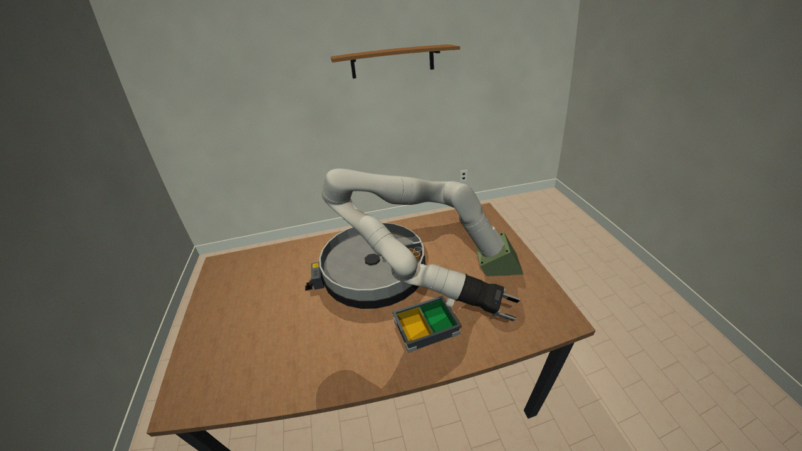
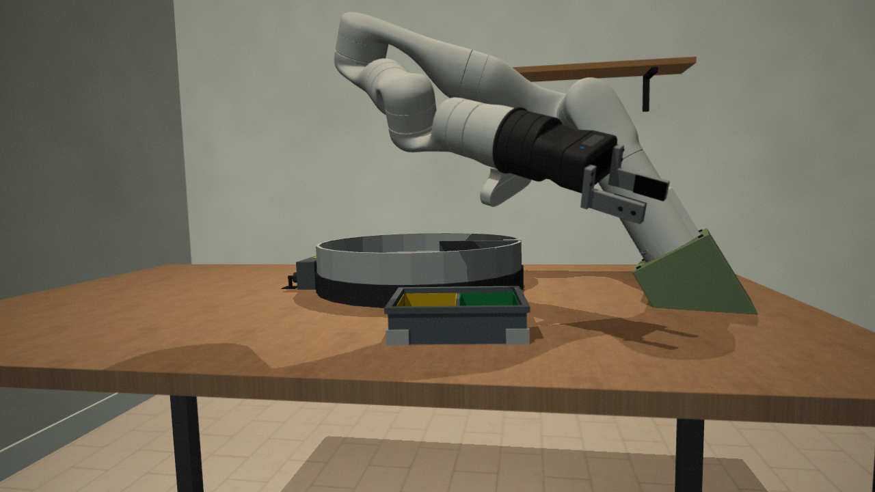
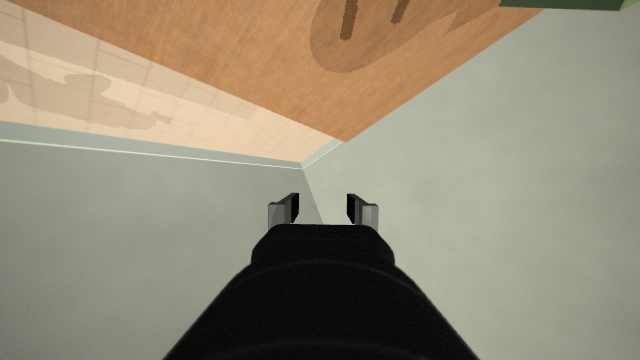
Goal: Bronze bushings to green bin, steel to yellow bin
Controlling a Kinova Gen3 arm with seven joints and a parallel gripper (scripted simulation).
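My gripper (image 1: 517, 309) (image 2: 655, 201) (image 3: 322, 203) is open and empty, high above the table to the right of the bins, pointing away from them. The turntable (image 1: 353, 295) (image 2: 379, 266) is a round grey drum with a high rim. A few small bushings (image 1: 416, 253) in bronze and grey tones sit at its right inner edge in the top view, partly hidden by the arm. The green bin (image 1: 438, 316) (image 2: 488, 298) and the yellow bin (image 1: 413, 325) (image 2: 428, 299) share one dark tray in front of the turntable. No bushing shows in either bin, but the exterior view hides their floors.
The arm's elbow and forearm hang over the turntable's right part. A small grey box (image 1: 315, 274) (image 2: 306, 275) stands against the turntable's left side. The arm's green base (image 1: 502, 262) (image 2: 694, 278) stands at the right. A wall shelf (image 1: 395, 52) (image 2: 606, 69) is behind.
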